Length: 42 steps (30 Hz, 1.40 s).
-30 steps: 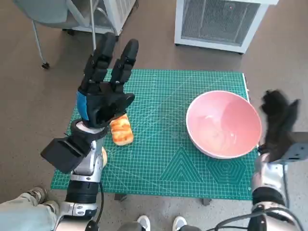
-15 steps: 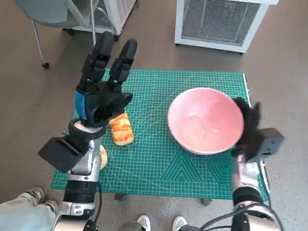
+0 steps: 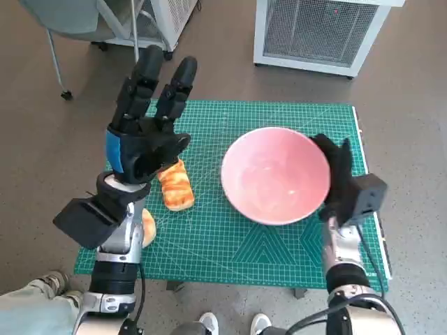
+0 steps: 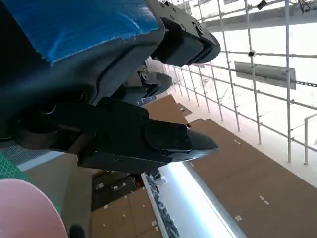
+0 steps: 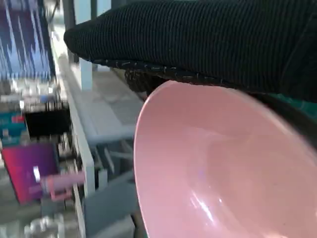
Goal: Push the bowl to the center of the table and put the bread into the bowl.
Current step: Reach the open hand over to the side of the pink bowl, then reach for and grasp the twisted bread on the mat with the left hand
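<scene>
Behind left robot hand (image 3: 143,150), bread (image 3: 176,187)

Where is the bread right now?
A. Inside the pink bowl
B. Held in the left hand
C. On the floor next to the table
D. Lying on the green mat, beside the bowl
D: in the head view the bread lies on the green mat, apart from the pink bowl, which holds nothing; the left hand is raised above it with its fingers spread and nothing in them.
</scene>
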{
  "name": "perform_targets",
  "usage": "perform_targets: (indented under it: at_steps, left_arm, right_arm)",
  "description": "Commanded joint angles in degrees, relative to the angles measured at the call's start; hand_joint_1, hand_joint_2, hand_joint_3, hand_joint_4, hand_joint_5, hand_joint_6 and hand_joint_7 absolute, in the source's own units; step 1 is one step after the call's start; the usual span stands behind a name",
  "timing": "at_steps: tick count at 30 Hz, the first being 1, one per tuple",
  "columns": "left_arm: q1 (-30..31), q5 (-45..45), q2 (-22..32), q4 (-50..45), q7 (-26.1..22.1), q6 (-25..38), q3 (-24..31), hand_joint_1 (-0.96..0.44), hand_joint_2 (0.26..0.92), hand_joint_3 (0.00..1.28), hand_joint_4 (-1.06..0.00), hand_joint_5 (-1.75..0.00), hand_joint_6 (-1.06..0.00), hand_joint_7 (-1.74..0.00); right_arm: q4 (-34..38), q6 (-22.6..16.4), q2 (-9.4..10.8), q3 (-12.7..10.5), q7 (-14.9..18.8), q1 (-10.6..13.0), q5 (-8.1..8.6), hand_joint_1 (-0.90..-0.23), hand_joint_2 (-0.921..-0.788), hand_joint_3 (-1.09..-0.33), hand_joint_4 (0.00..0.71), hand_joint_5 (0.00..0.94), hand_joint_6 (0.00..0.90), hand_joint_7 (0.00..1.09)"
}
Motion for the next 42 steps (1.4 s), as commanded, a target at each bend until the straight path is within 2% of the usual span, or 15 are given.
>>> perform_targets:
  at_steps: [1,11,15,19,25,29,35,39,42]
  left_arm:
    - [0.4,-0.5,0.5,-0.9,0.2,0.3,0.5,-0.31,0.921,0.15,-0.37,-0.01,-0.42,-0.01]
    - [0.7,-0.4,0.5,-0.4,0.3,0.3,0.9,-0.31,0.921,0.12,-0.37,-0.01,-0.42,-0.01]
    - [1.0,-0.2,0.5,-0.9,0.4,0.4,0.9,-0.31,0.921,0.12,-0.37,-0.01,-0.42,-0.02]
    - [1.5,-0.1,0.4,-1.4,0.5,0.6,0.8,-0.31,0.921,0.12,-0.37,-0.01,-0.43,-0.02]
    - [2.4,0.1,0.4,-3.0,0.7,1.3,0.6,-0.30,0.921,0.11,-0.38,-0.01,-0.43,-0.02]
    - [2.9,0.0,0.7,-3.9,0.5,1.8,0.7,-0.30,0.921,0.09,-0.38,0.00,-0.43,-0.02]
    - [2.9,-0.5,0.6,-5.1,0.3,2.9,0.5,-0.30,0.921,0.09,-0.37,0.00,-0.42,-0.01]
    - [2.2,-1.9,0.2,-5.5,-0.4,4.2,0.2,-0.30,0.921,0.08,-0.37,0.00,-0.42,-0.01]
    - [1.7,-3.2,-0.2,-5.7,-1.3,4.9,0.0,-0.31,0.921,0.08,-0.37,0.00,-0.42,-0.01]
  right_arm:
    - [1.3,1.1,1.5,0.7,0.6,-0.8,-0.58,-0.653,-0.921,-0.780,0.249,0.007,0.125,0.39]
    - [2.2,1.8,3.3,2.3,-0.1,-3.7,-1.62,-0.679,-0.921,-0.768,0.258,0.009,0.133,0.39]
    - [2.4,2.4,3.8,2.2,0.0,-4.8,-1.36,-0.686,-0.921,-0.765,0.260,0.009,0.133,0.39]
    - [2.5,2.8,3.5,1.9,0.0,-5.7,-1.33,-0.688,-0.921,-0.762,0.258,0.007,0.133,0.39]
    - [1.5,1.4,1.5,1.6,-1.0,-6.6,-1.63,-0.672,-0.921,-0.775,0.255,0.004,0.130,0.39]
    - [-1.3,-2.7,0.7,1.2,-2.0,-6.9,-1.30,-0.649,-0.921,-0.788,0.256,0.004,0.126,0.39]
    - [-7.7,-9.7,0.4,1.9,-1.4,-5.8,-1.33,-0.667,-0.921,-0.808,0.256,0.004,0.123,0.39]
    - [-15.5,-14.4,0.4,3.1,2.4,-4.0,-0.19,-0.666,-0.921,-0.817,0.256,0.002,0.099,0.44]
    - [-21.1,-15.8,0.3,4.3,5.0,-2.4,0.65,-0.664,-0.921,-0.822,0.256,0.001,0.058,0.52]
